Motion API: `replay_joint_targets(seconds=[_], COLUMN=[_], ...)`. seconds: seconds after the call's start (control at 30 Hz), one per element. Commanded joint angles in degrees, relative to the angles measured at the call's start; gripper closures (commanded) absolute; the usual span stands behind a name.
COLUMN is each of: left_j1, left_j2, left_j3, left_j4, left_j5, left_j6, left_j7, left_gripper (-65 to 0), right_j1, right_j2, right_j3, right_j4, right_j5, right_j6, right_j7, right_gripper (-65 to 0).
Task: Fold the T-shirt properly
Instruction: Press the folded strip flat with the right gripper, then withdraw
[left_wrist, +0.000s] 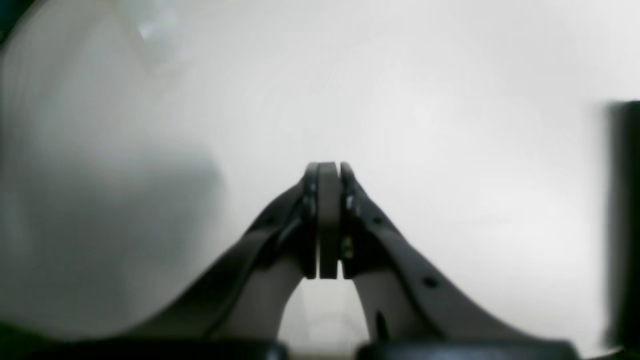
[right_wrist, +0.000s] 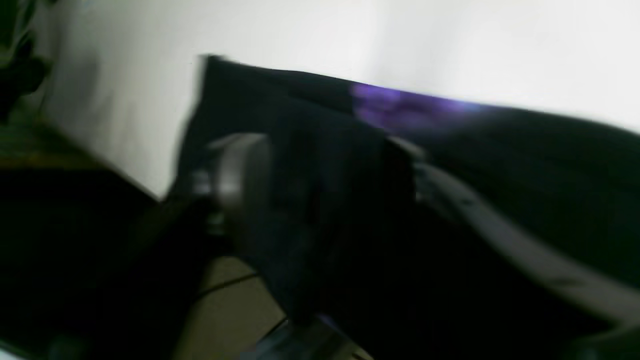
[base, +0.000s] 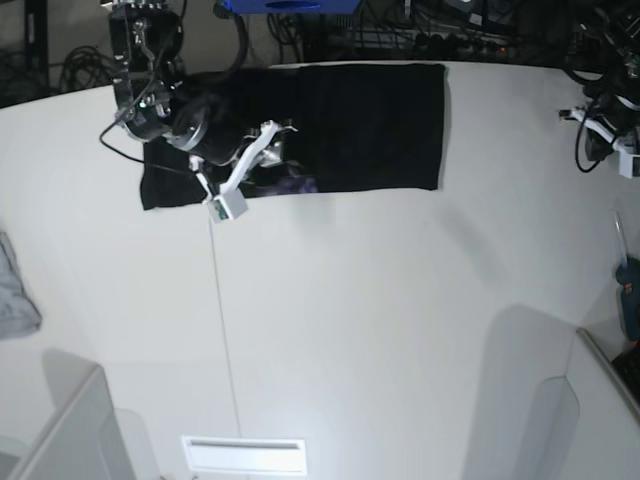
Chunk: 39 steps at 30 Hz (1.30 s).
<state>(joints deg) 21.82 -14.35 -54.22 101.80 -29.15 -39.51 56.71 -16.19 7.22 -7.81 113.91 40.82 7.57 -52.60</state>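
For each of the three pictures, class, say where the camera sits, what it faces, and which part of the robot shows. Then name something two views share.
Left wrist: on the left arm, facing the bare white table; shows the left pincer, shut and empty.
Right wrist: on the right arm, blurred, facing the black T-shirt with a purple patch; shows the right pincer, spread above cloth.
Base: overhead, facing down at the whole table; shows the right arm over the T-shirt.
Shared: right wrist and base both show the T-shirt's purple patch.

L gripper (left_wrist: 328, 172) pressed closed; R gripper (base: 252, 163) spread wide, arm reaching in from table's far-left edge.
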Motion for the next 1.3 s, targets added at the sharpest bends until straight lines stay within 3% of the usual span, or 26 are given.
replay_joint_targets(seconds=[0.0,0.13,0.3,0.73,0.8,0.9,0.97,1.0,1.2,1.27], left_j1=[0.3,1.3,3.5,3.5,3.5,3.7,3.8,3.8,3.8,3.8], left_j2=[-1.2,-2.8,-2.6,-2.4,-2.4,-2.5,-2.5,-2.5,-2.5,-2.5], left_j3=[-0.9,-2.3,-1.7,1.1,1.1,1.0,1.0,1.0,1.0,1.0], left_j4=[-0.8,-7.2,-7.7,-8.0,-8.1,-8.2,-8.2,-8.2,-8.2,-8.2], left_j5=[-0.9,-0.9,-0.9,-0.9,-0.9,-0.9,-0.9,-0.9,-0.9,-0.9], left_j6=[-0.5,-0.5,-0.5,-0.5,-0.5,-0.5,-0.5,-0.5,-0.5,-0.5], left_j7=[-0.7,-0.8,-7.0,-7.7,-7.7,-7.7,-7.7,-7.7,-7.7,-7.7], left_gripper=[0.0,0.0,0.0,0.0,0.0,0.0,0.0,0.0,0.0,0.0], right_j1=[0.7,1.6,2.5,2.5,3.2,4.1,4.2,4.2,5.3,6.5], right_j2=[0.3,0.3,0.3,0.5,0.4,0.4,0.3,0.3,0.3,0.3], right_j3=[-0.1,-0.4,-0.5,-5.0,-4.7,-4.7,-4.6,-4.6,-4.6,-4.5], right_j4=[0.6,-3.0,-7.1,-8.5,-10.0,-12.5,-12.3,-11.4,-7.0,-7.8], right_j5=[0.4,0.3,0.3,0.3,0.3,0.6,0.7,0.7,0.7,0.7], right_j6=[0.3,0.0,-4.9,-5.1,-5.1,-4.7,-4.7,-4.9,-5.3,-7.4], right_j7=[0.7,0.4,0.9,0.9,0.9,0.9,0.9,1.0,0.1,-1.7], right_gripper=[-41.1,-40.8,-41.0,-40.5,-34.7,-18.0,-3.6,0.0,0.0,0.0])
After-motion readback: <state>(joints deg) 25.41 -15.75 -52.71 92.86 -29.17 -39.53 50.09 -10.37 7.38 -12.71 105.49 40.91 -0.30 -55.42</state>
